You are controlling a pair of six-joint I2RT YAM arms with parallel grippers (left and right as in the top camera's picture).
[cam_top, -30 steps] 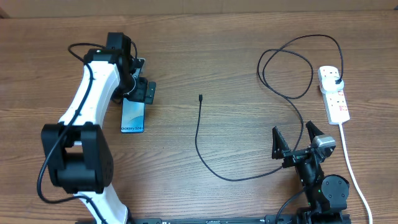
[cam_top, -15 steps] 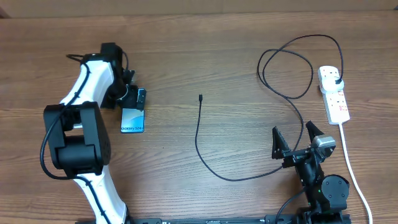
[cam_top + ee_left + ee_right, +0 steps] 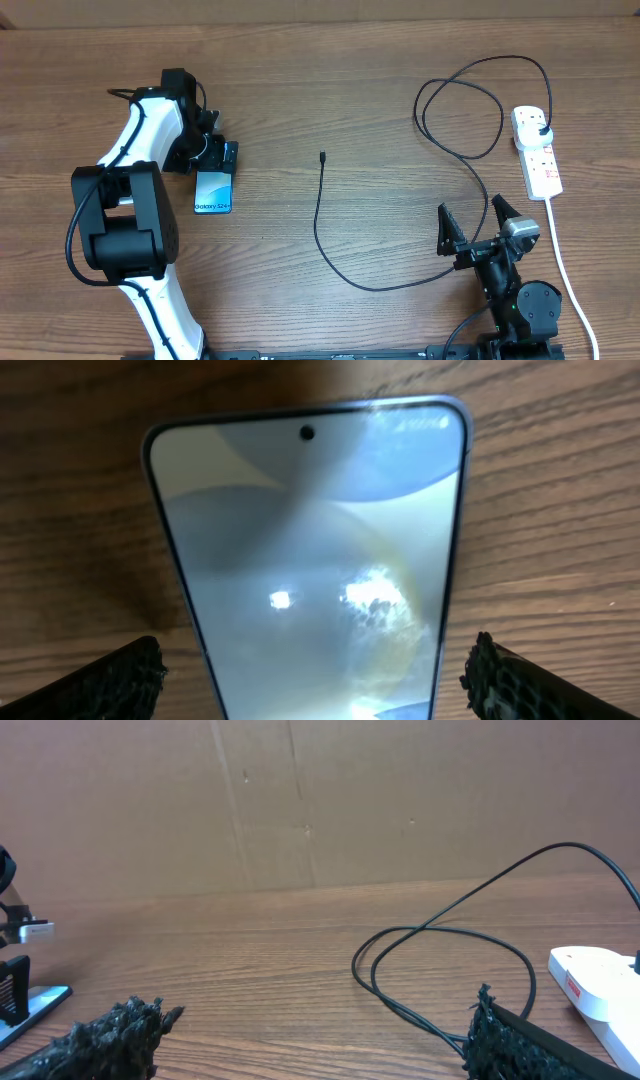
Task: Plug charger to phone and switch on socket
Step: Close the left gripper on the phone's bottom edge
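Straddling the phone (image 3: pixel 308 530), the left pincer (image 3: pixel 315 652) gapes wide, seemingly clear of its edges.

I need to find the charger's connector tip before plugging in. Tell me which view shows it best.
Overhead: the connector tip lies bare on the table, right of the phone. The right wrist view shows the charger as loops but not the tip; the left wrist view shows the phone, no cable.

phone (image 3: pixel 213 189) left — socket (image 3: pixel 537 153) far rt
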